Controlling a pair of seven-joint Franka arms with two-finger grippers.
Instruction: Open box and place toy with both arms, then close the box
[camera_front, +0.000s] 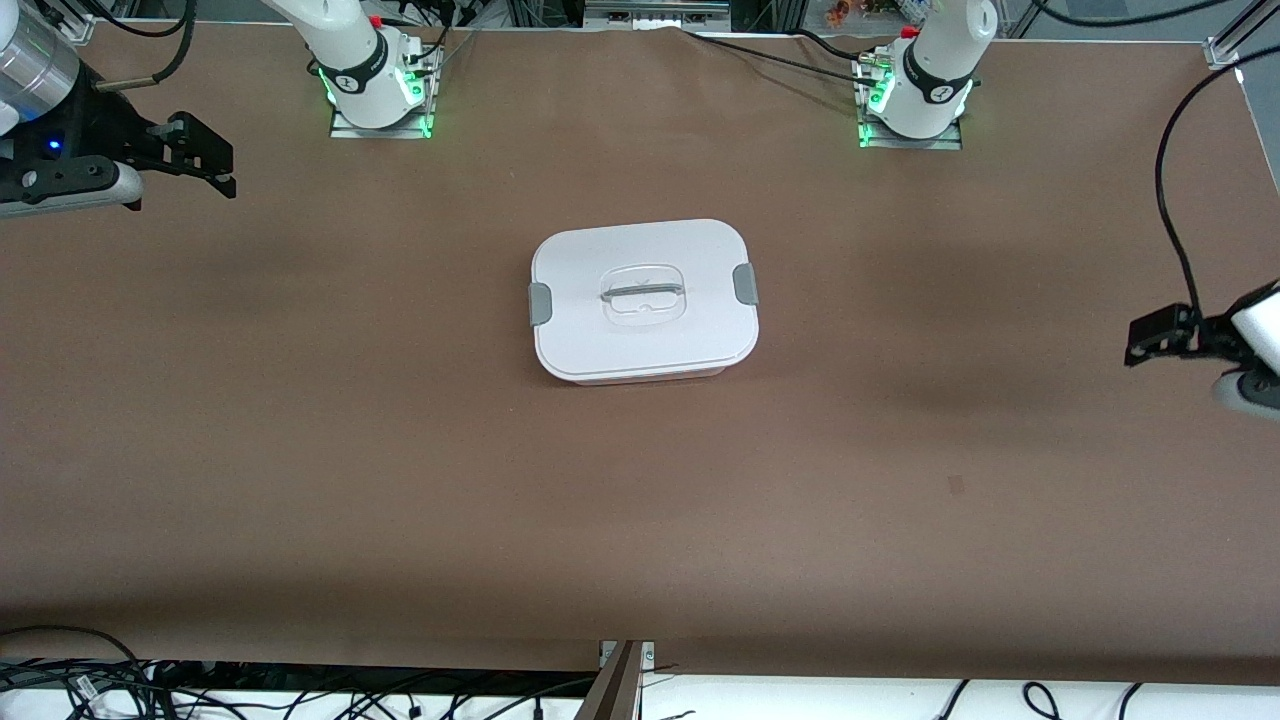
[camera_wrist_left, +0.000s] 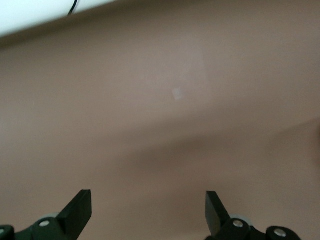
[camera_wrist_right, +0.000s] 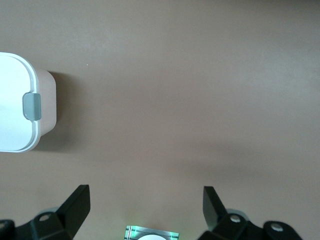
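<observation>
The box (camera_front: 643, 300) stands in the middle of the brown table with its white lid on. Its two grey side clips and clear centre handle (camera_front: 644, 293) show. One end of the box with a grey clip (camera_wrist_right: 33, 106) shows in the right wrist view. The toy is out of view. My right gripper (camera_front: 212, 158) is open and empty, up over the table's edge at the right arm's end. My left gripper (camera_front: 1140, 340) is open and empty over the left arm's end. In both wrist views the fingers stand wide apart, left gripper (camera_wrist_left: 146, 202) and right gripper (camera_wrist_right: 145, 199).
The right arm's base (camera_front: 372, 80) and the left arm's base (camera_front: 915, 95) stand at the table's edge farthest from the front camera. Cables (camera_front: 90, 680) lie below the edge nearest the camera. A small mark (camera_front: 955, 485) is on the cloth.
</observation>
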